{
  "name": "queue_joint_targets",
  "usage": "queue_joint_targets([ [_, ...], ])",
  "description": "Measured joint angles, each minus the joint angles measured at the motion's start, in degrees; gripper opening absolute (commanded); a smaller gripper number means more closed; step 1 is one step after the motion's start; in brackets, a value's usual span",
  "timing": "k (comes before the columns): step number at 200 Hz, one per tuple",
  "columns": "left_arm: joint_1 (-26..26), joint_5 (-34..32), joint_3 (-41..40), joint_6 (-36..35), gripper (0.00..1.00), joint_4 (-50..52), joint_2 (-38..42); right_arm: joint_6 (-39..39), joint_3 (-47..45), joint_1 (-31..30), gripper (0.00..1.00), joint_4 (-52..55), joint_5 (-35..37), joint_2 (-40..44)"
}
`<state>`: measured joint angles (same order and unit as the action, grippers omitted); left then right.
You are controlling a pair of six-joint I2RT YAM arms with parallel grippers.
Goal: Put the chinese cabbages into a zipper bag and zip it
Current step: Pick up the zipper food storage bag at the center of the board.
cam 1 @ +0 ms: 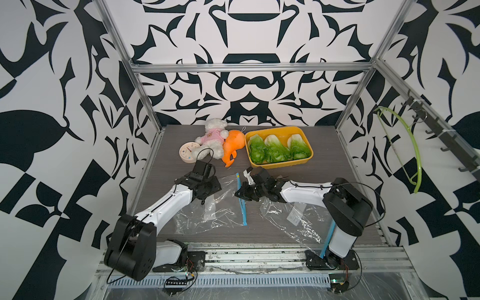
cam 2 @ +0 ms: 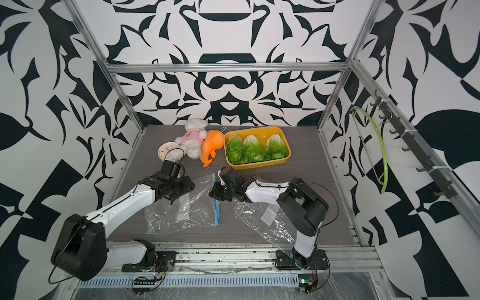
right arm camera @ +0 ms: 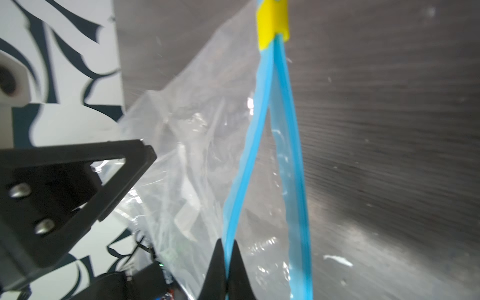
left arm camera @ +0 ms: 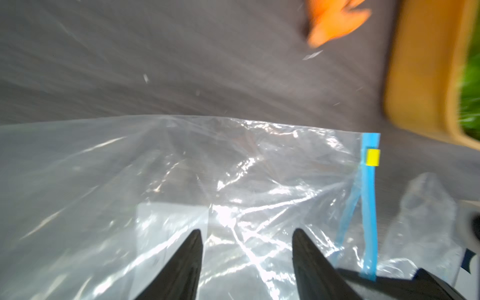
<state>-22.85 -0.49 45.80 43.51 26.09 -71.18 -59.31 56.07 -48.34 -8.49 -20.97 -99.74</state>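
Observation:
Three chinese cabbages (cam 1: 276, 150) lie side by side in a yellow tray (cam 1: 281, 165) at the back right, also visible in a top view as cabbages (cam 2: 253, 148). A clear zipper bag (cam 1: 215, 210) lies flat in the middle, its blue zip strip (cam 1: 242, 205) facing right. The yellow slider (left arm camera: 373, 157) sits at the strip's far end. My right gripper (right arm camera: 228, 244) is shut on one blue lip of the mouth, lifting it off the other lip. My left gripper (left arm camera: 246, 233) hovers open over the bag's body with only plastic film between its fingers.
A white plush bear (cam 1: 211, 139), an orange plush toy (cam 1: 232, 148) and a round pink dial (cam 1: 189, 152) lie at the back left. A second clear bag (cam 1: 293, 215) lies under my right arm. A green hanger (cam 1: 413, 153) hangs on the right wall.

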Motion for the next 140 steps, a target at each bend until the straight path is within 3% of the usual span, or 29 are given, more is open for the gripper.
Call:
queue_joint_targets([
  [27, -1.79, -3.17, 4.55, -0.76, 0.58, 4.94, 7.32, -2.36, 0.02, 0.00, 0.00, -0.42, 2.45, 3.80],
  [57, -9.14, -6.34, 7.76, -0.85, 0.59, 9.77, 13.20, -5.51, 0.20, 0.00, 0.00, -0.42, 6.40, 6.69],
  [113, -25.24, -11.23, 7.04, -0.17, 0.57, 12.50, 17.03, -11.17, 1.27, -0.22, 0.00, -0.85, 12.33, 7.37],
  [140, -28.44, -11.87, 4.87, -2.93, 0.57, 10.25, 16.24, -13.44, 1.44, -0.98, 0.00, -1.49, 14.12, 7.61],
])
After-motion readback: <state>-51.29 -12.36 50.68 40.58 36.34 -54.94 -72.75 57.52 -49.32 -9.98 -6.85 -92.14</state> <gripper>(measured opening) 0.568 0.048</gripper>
